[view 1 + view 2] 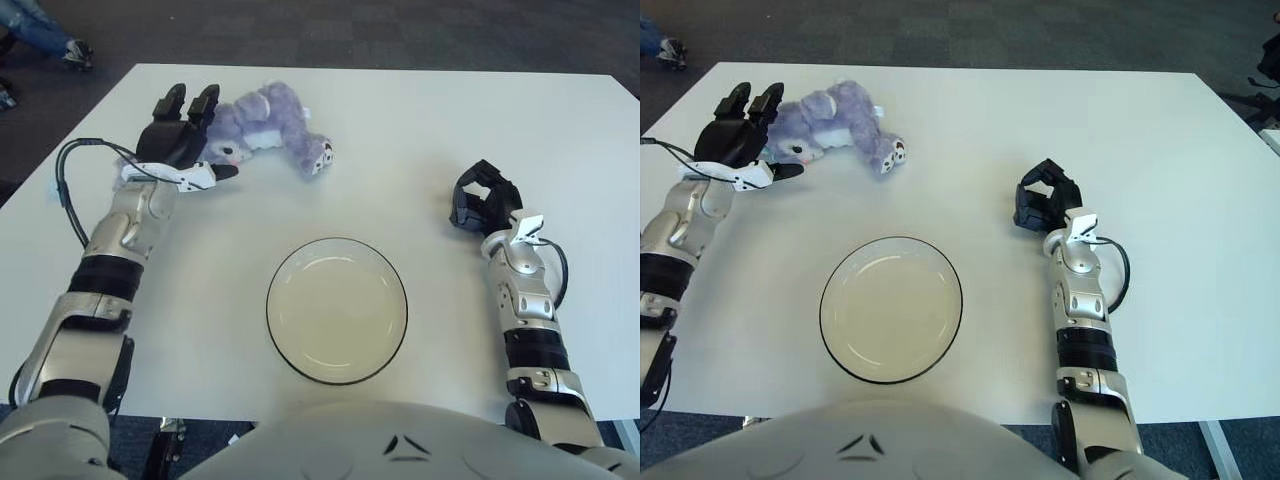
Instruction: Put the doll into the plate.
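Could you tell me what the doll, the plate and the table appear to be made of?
The doll, beside the open left hand, looks like soft plush fabric: fuzzy purple pile, floppy limbs. The plate seems glazed ceramic, possibly melamine: smooth cream face, dark rim, faint sheen. The table looks like matte white laminate, flat and even.

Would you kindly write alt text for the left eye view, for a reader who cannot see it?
The robot's left hand, fingers spread, reaches against the left side of a purple plush doll lying at the far left of a white table. An empty round plate sits near the front centre, and the right hand shows curled to its right.
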Tool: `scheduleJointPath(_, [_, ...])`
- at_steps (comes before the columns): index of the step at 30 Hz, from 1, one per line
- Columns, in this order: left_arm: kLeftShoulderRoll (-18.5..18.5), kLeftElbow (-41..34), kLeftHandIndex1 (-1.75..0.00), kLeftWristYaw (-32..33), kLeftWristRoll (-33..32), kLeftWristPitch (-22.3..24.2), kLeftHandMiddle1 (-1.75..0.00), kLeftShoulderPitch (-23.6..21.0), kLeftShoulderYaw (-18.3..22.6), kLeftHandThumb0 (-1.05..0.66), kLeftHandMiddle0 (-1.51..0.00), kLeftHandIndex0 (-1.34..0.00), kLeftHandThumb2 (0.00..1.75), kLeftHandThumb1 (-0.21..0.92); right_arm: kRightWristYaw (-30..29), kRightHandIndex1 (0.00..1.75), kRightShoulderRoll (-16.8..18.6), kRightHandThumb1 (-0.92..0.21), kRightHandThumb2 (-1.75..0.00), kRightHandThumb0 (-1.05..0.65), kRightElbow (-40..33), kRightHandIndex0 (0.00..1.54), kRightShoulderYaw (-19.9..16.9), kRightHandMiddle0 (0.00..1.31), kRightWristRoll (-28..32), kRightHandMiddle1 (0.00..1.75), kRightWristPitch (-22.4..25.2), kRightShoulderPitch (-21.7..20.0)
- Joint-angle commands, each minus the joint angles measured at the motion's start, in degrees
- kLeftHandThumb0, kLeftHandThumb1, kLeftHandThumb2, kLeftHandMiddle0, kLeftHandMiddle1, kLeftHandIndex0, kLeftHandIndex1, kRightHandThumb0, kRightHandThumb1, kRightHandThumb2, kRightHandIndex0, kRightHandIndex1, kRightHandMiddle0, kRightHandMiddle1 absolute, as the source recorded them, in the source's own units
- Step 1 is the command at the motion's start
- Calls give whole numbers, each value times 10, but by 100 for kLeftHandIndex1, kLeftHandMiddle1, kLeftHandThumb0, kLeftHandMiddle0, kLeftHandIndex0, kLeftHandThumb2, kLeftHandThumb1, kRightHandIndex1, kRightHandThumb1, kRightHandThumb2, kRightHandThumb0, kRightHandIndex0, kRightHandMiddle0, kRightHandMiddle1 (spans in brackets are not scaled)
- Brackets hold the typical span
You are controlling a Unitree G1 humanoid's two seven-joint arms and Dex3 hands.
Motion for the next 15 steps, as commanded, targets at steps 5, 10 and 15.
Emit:
scheduleJointPath(5, [10, 45, 0, 5, -4, -17, 0, -43, -22, -85, 0, 0, 55, 62, 0, 175, -2, -41, -120, -45, 1, 118, 4, 54, -7, 175, 19, 5])
scheduleJointPath(10, [6, 60, 0, 2, -5, -19, 0, -59, -31, -85, 0, 0, 56, 61, 2, 175, -3, -41, -120, -45, -3, 119, 7, 54, -7, 175, 25, 6])
scheduleJointPath(15, [5, 66, 0, 0, -4, -14, 0, -67, -40, -86, 0, 0, 58, 62, 4, 175, -4, -41, -120, -45, -8, 119, 9, 54, -5, 175, 32, 7])
